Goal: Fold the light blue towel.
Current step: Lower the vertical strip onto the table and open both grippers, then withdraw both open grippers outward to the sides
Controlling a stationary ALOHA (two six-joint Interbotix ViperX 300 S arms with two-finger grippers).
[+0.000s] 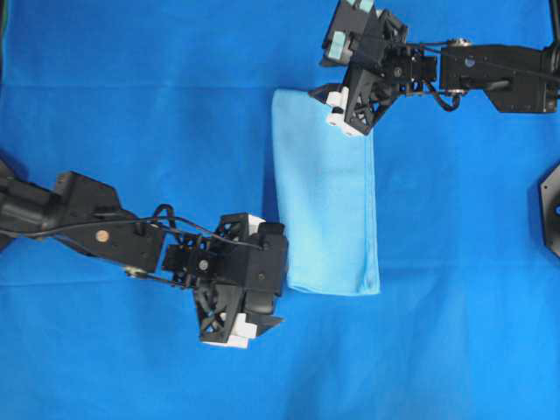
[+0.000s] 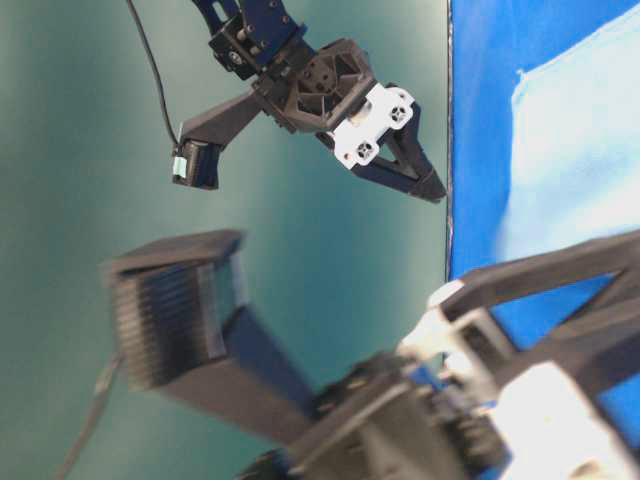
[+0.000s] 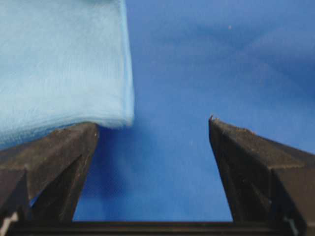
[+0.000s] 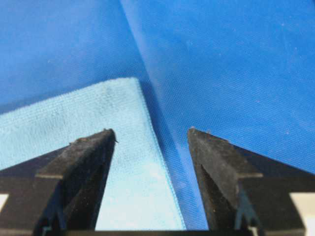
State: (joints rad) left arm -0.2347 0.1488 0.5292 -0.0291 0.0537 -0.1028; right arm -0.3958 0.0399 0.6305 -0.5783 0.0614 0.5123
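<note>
The light blue towel [image 1: 325, 194] lies folded into a tall narrow strip near the middle of the royal-blue sheet [image 1: 131, 96], which covers the whole work surface. The strip's long edges run from far to near, and its near end sits slightly to the right of its far end.

My left gripper [image 3: 153, 123] hangs just beside the towel's near left corner with its jaws spread wide and nothing between them. From my left wrist view, that corner of the towel reaches my left-hand finger [image 3: 54, 157], and bare blue sheet fills the gap between the two fingers.

My right gripper [image 4: 151, 132] sits over the towel's far end, near its right corner, and it too is wide apart and holds nothing. In my right wrist view the towel's edge runs down between my two fingers, with pale cloth on the left and deep blue sheet on the right. The towel lies flat, free of both grippers.
</note>
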